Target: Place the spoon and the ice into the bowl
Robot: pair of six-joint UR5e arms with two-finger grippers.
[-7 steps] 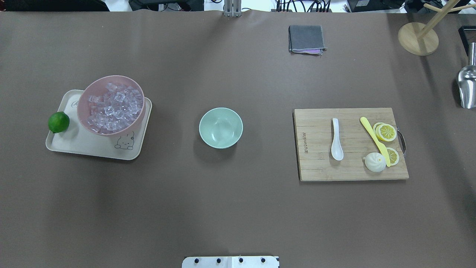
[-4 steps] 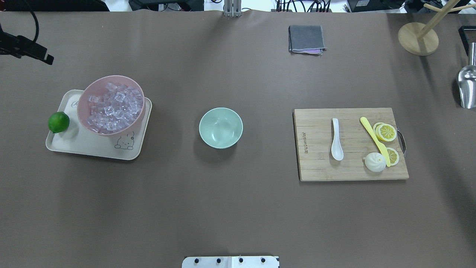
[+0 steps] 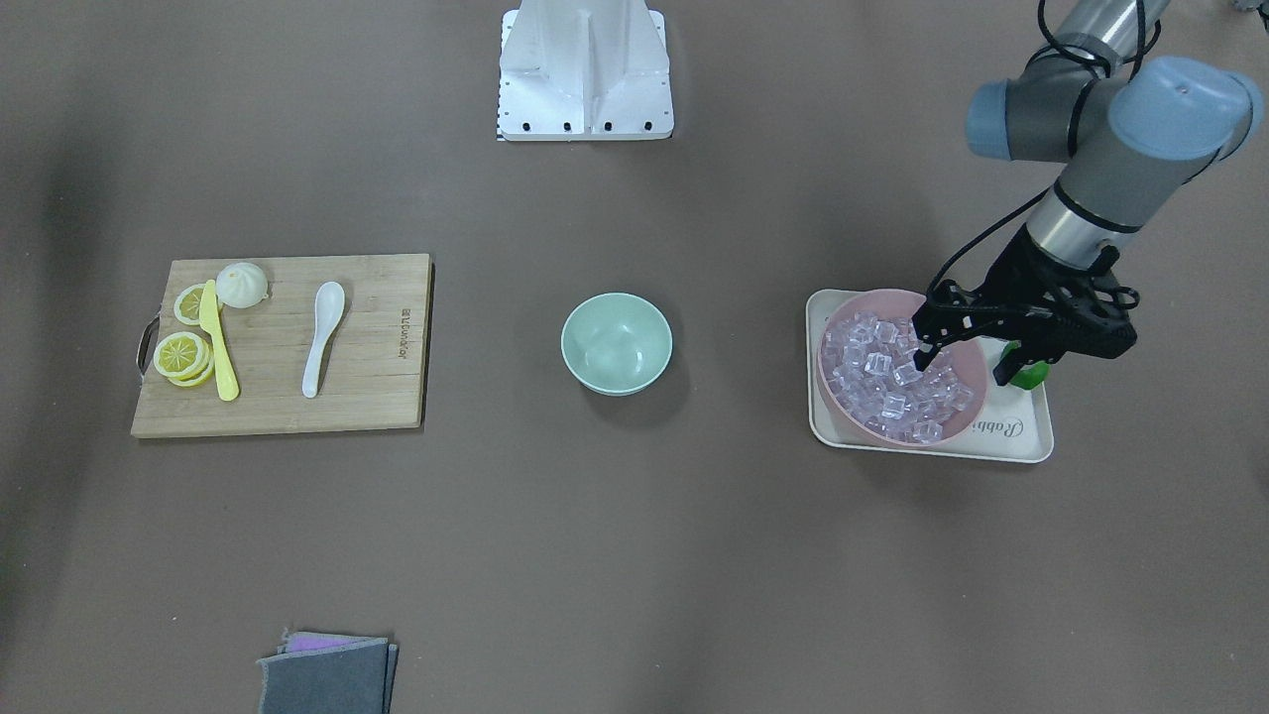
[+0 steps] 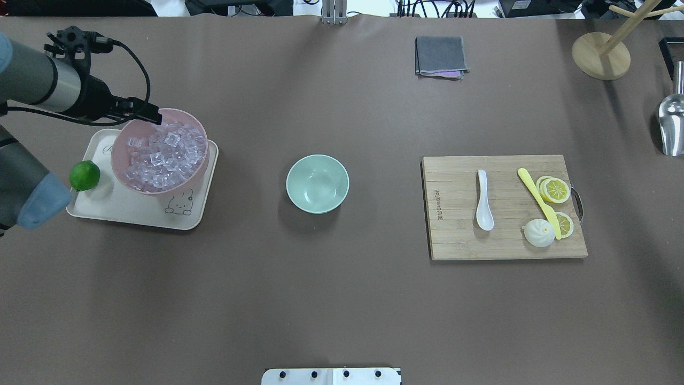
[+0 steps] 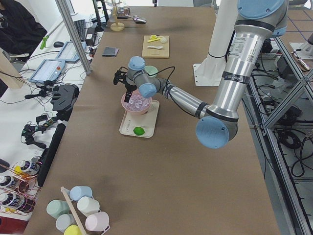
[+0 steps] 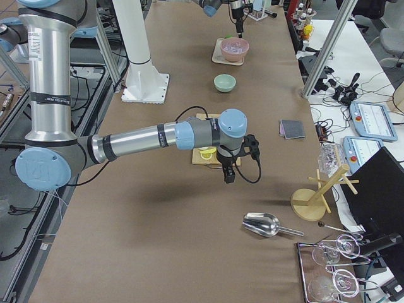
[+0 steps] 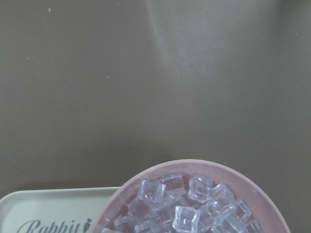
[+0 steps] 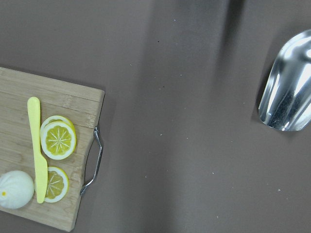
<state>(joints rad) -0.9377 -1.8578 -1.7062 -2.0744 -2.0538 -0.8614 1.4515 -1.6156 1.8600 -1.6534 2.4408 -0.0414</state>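
Our left gripper (image 3: 963,369) hangs spread wide over the ice (image 3: 887,387) in the pink bowl (image 3: 980,389) — slick cubes may squirt from its pinch; whether the right gripper (image 6: 227,175) is spread, we cannot tell.

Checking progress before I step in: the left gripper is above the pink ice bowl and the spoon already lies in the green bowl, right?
No: the overhead view shows the spoon on the cutting board; the green bowl is empty. The left gripper is above the pink ice bowl, as you say.
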